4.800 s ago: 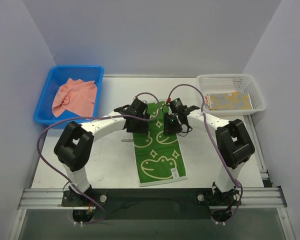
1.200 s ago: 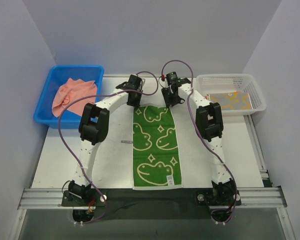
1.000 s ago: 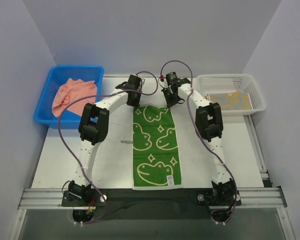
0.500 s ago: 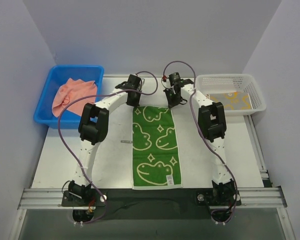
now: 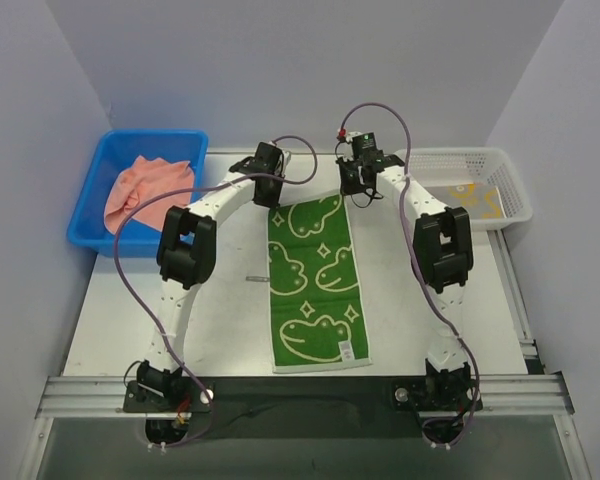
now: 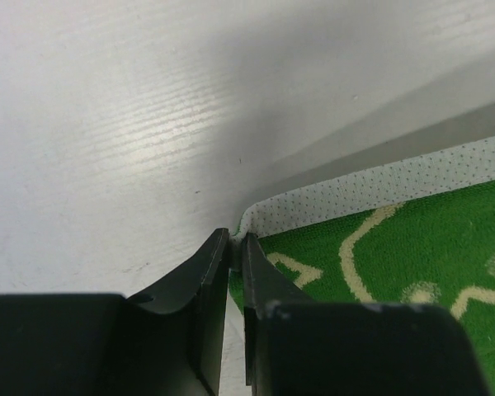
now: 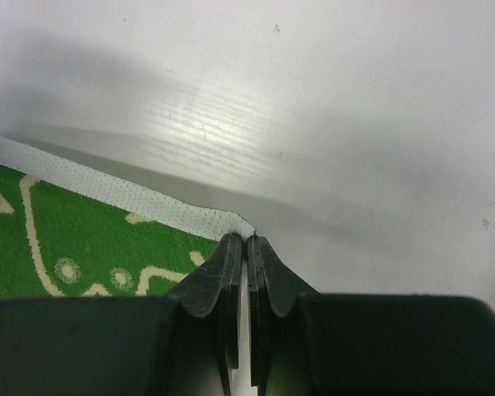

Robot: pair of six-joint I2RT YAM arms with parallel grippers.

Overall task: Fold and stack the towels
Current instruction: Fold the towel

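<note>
A green towel (image 5: 315, 285) with cream duck outlines lies lengthwise down the middle of the table; its far end is raised a little. My left gripper (image 5: 272, 202) is shut on the far left corner, and the left wrist view shows that white-edged corner (image 6: 256, 216) pinched between the jaws (image 6: 235, 241). My right gripper (image 5: 356, 196) is shut on the far right corner (image 7: 223, 221), its tips (image 7: 247, 241) closed on the hem. A salmon-pink towel (image 5: 150, 195) lies crumpled in the blue bin. A yellow printed towel (image 5: 458, 203) lies in the white basket.
The blue bin (image 5: 98, 190) stands at the far left and the white mesh basket (image 5: 510, 185) at the far right. Cables loop over both arms. A small dark mark (image 5: 252, 283) sits on the table left of the green towel.
The left jaws have closed on the corner. The right gripper has risen and both have moved farther back with the far corners, the right one also to the right, and the towel has shifted slightly.
</note>
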